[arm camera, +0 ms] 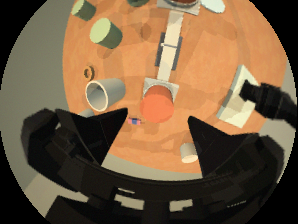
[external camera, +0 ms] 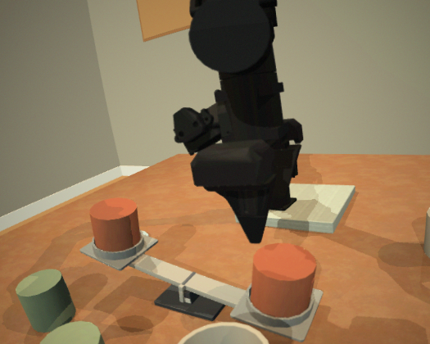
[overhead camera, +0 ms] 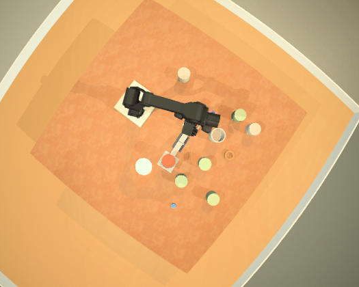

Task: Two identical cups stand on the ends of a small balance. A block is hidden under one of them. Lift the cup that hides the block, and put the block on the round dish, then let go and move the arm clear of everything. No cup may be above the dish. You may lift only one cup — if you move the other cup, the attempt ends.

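The balance beam (overhead camera: 178, 147) (external camera: 167, 271) (arm camera: 173, 30) slopes, its near end lower in the exterior view. One orange-red cup (external camera: 283, 282) (arm camera: 157, 105) stands on that lower end; the arm hides it in the top view. The other orange-red cup (overhead camera: 168, 160) (external camera: 115, 227) stands on the raised end. My gripper (external camera: 255, 240) (arm camera: 158, 114) is open and empty, pointing down above and slightly behind the lower-end cup, which shows between the fingers in the wrist view. The pale round dish (overhead camera: 143, 166) (arm camera: 215, 5) lies beside the raised end with nothing on it. No block is visible.
A hollow white cup (overhead camera: 217, 135) (arm camera: 106, 94) stands near the lower end, with a small pink-blue piece (arm camera: 134, 121) nearby. Several green cylinders, one (overhead camera: 181, 181) (external camera: 47, 301) near the raised end, two whitish cylinders, one (overhead camera: 184, 74) behind, and a blue piece (overhead camera: 173, 206) stand around.
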Controlling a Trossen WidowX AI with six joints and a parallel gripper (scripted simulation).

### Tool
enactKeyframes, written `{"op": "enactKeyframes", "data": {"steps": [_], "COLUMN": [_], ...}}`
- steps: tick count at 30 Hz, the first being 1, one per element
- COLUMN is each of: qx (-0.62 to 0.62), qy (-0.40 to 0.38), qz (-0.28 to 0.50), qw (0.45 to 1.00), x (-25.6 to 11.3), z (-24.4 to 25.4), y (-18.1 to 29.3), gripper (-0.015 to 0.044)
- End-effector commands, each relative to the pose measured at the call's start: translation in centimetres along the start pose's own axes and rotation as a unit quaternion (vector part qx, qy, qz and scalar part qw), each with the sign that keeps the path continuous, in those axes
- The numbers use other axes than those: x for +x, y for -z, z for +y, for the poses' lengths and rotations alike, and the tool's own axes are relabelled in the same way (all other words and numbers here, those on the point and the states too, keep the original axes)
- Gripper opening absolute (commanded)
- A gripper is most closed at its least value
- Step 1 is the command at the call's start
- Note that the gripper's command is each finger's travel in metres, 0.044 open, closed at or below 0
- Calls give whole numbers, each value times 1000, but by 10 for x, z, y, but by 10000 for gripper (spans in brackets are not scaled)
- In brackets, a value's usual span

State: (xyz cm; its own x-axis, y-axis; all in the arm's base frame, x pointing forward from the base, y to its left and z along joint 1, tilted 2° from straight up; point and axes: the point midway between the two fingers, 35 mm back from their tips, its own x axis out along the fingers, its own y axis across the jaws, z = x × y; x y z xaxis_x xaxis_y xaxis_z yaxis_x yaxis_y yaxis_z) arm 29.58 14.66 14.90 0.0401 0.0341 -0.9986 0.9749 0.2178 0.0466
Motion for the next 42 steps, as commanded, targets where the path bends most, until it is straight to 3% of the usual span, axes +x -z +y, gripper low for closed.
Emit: {"op": "enactKeyframes", "data": {"steps": [1,42], "qx": [49,51], "qy": [22,23], "qz": [-11,-12], "qw": [999,998], "x": [12,70], "z": [4,3], "y": [10,10], "gripper": [440,440]}}
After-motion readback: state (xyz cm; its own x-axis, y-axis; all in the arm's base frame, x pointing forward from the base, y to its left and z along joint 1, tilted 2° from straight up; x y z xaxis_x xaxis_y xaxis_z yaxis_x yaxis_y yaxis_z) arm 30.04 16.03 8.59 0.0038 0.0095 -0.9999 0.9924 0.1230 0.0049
